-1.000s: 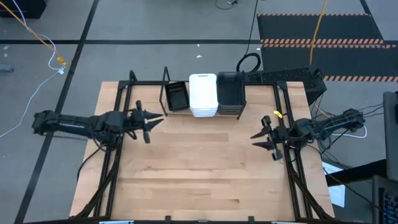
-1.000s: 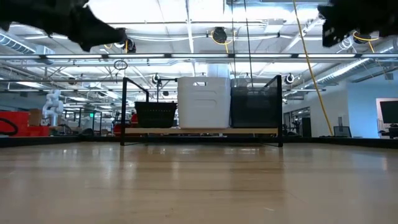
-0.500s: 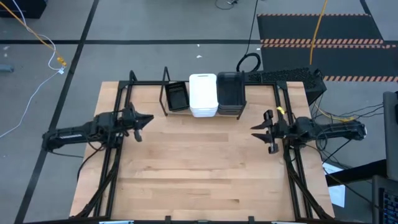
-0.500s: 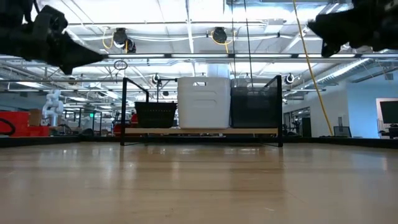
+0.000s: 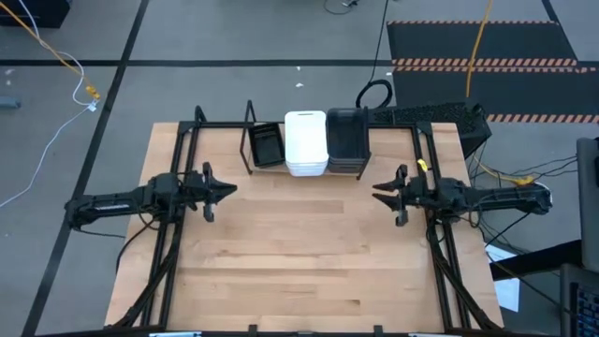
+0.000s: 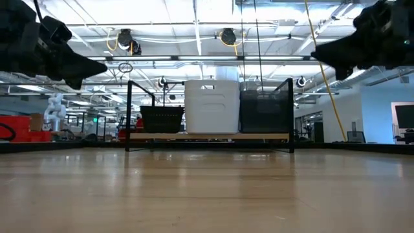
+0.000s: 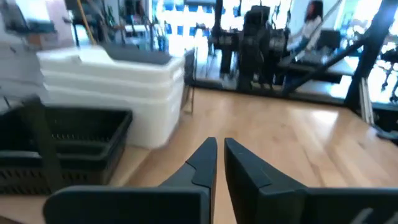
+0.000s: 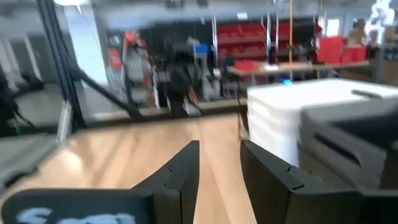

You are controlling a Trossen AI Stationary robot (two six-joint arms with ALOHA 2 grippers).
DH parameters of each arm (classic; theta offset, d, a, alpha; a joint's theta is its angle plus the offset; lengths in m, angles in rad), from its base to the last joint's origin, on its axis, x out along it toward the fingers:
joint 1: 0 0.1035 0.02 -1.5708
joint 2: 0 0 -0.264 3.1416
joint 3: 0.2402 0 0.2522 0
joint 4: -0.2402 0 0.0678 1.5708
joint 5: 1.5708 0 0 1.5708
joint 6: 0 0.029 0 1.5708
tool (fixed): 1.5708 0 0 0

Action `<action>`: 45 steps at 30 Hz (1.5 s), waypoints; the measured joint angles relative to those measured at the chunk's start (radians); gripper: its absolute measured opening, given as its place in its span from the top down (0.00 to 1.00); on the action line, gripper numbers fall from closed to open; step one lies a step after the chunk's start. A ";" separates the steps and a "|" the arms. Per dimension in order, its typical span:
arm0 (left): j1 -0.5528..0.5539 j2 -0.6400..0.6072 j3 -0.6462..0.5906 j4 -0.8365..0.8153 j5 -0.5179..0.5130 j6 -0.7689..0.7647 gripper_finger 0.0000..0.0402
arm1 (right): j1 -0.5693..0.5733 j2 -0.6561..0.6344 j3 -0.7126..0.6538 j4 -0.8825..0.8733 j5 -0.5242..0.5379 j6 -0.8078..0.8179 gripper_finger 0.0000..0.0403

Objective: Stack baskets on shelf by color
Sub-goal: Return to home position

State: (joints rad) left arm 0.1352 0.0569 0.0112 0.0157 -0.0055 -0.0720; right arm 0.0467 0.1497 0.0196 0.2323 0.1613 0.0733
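White, grey, black baskets on shelf, well beyond left gripper seemingly closed, right gripper parted

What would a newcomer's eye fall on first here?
Three sorted stacks stand side by side on the shelf at the table's far edge: black trays on the left, white baskets in the middle, dark grey baskets on the right. The left gripper and right gripper hover empty over the tabletop at either side.
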 joint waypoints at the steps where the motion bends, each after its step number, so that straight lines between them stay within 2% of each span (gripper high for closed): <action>1: 0.000 0.004 0.000 -0.002 0.004 -0.002 0.92 | 0.000 -0.002 0.000 0.018 -0.006 0.007 0.73; 10: -0.001 0.035 0.000 -0.002 0.006 0.070 0.92 | 0.000 -0.005 -0.002 0.106 -0.032 0.020 0.73; 45: -0.001 0.034 0.000 -0.003 0.005 0.068 0.92 | 0.001 -0.004 -0.005 0.092 -0.032 0.020 0.73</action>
State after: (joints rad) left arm 0.1345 0.0914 0.0109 0.0130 -0.0010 -0.0044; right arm 0.0475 0.1455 0.0151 0.3244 0.1295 0.0929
